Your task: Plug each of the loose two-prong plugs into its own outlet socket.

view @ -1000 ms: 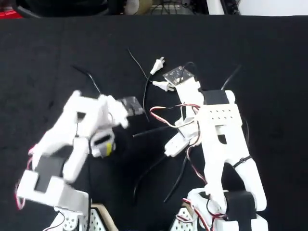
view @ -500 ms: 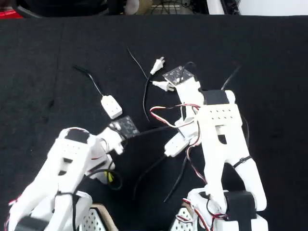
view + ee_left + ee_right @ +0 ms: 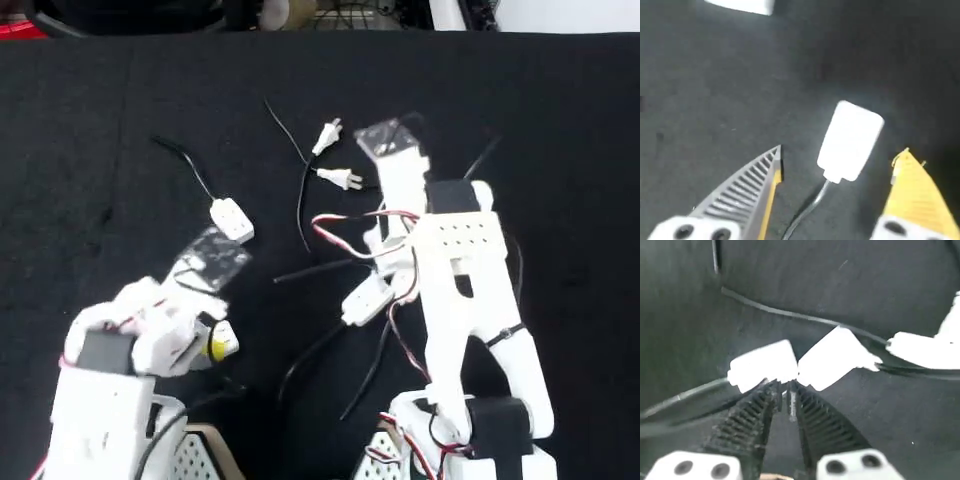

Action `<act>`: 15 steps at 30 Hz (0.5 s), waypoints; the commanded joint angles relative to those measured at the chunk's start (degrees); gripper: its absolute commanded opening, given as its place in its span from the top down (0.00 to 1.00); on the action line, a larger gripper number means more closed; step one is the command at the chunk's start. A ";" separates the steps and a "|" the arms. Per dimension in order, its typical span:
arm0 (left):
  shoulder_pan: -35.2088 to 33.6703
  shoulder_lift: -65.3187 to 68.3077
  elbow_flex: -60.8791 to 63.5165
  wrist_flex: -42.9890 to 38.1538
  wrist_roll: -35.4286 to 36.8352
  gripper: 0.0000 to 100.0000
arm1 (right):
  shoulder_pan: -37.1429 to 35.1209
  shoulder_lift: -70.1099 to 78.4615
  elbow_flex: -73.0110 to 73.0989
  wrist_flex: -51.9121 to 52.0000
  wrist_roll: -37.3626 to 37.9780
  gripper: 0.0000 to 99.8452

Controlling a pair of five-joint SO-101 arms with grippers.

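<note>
From above, one plug (image 3: 327,135) and a 2nd plug (image 3: 341,179) lie loose near the right gripper (image 3: 388,138), while a socket (image 3: 232,220) lies just beside the left gripper (image 3: 210,262). In the left wrist view, the jaws are spread wide, a cabled socket (image 3: 850,137) showing between them, untouched. In the right wrist view, the jaws are pinched nearly together, holding nothing I can make out. I judge 0 plugs seated, with both left to do.
</note>
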 commanded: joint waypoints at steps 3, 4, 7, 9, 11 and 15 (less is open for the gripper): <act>-8.04 -18.02 5.05 0.88 4.75 0.66 | -0.88 4.00 -10.07 -0.18 -2.73 0.96; -9.63 -20.75 6.37 0.88 5.36 0.66 | -1.49 5.85 -12.00 -0.18 -2.73 0.96; -14.90 -27.69 7.60 0.88 7.12 0.66 | -3.78 11.74 -18.59 0.00 -2.73 0.96; -17.54 -30.42 7.78 0.88 8.26 0.66 | -6.33 16.13 -24.04 0.88 -2.73 0.96; -18.77 -29.63 7.52 0.70 9.32 0.66 | -8.62 20.70 -29.58 1.67 -2.73 0.96; -19.03 -28.92 7.96 -1.23 12.40 0.66 | -10.81 29.58 -39.60 2.90 -2.37 0.90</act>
